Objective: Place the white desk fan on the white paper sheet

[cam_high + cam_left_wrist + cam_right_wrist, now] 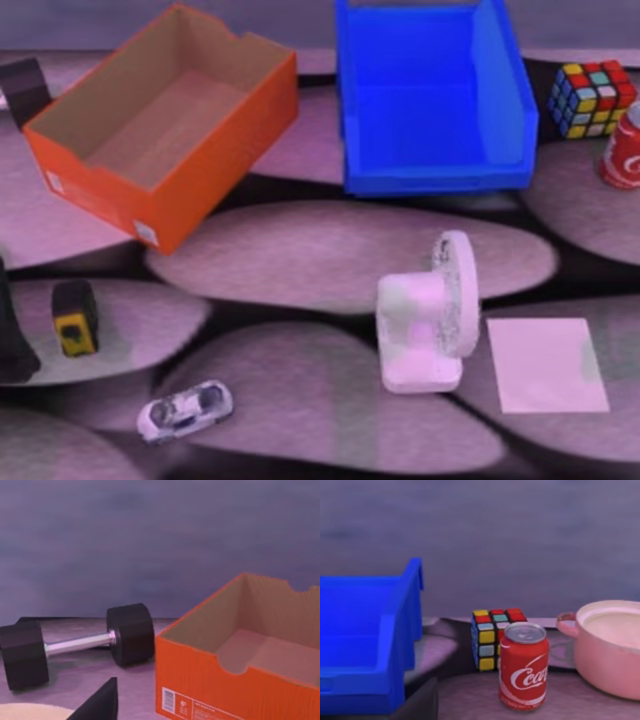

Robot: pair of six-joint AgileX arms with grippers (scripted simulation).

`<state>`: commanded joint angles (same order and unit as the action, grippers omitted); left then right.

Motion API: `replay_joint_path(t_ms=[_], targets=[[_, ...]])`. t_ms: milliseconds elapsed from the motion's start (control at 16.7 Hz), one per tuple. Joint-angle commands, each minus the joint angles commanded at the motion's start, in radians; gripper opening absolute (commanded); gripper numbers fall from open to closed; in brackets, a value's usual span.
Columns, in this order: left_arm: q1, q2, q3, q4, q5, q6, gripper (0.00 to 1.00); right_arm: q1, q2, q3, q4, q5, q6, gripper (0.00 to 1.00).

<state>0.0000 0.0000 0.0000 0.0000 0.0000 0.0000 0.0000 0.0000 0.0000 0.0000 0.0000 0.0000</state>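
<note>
The white desk fan [425, 325] stands on its blocky base right of the table's middle, with its round grille head turned toward the right. The white paper sheet [548, 365] lies flat just to the fan's right, a narrow gap apart, with nothing on it. My left arm [10, 345] is parked at the table's left edge, far from the fan. A dark part of my left gripper [97, 705] shows in the left wrist view. My right arm is out of the top view; a dark part of my right gripper [420, 702] shows near the blue bin.
An orange box [200, 180] and a blue bin [430, 170] stand at the back. A Rubik's cube [590, 98], cola can [625, 150] and pink pot [610, 645] sit back right. A toy car [185, 410], tape measure [75, 318] and dumbbell [75, 645] lie left.
</note>
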Motion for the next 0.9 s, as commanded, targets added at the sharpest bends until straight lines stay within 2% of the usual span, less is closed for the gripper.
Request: replay_joint_path(t_ms=[180,420,900], targets=[[0.000,0.000,0.000,0.000,0.000,0.000,1.00,0.005,0.010,0.010,-0.010,0.000,0.004,1.00],[0.000,0.000,0.000,0.000,0.000,0.000,1.00,0.060,0.156,0.151,-0.140,0.000,0.052,1.00],[0.000,0.000,0.000,0.000,0.000,0.000,1.00,0.275,0.872,0.787,-0.655,0.005,0.258,1.00]])
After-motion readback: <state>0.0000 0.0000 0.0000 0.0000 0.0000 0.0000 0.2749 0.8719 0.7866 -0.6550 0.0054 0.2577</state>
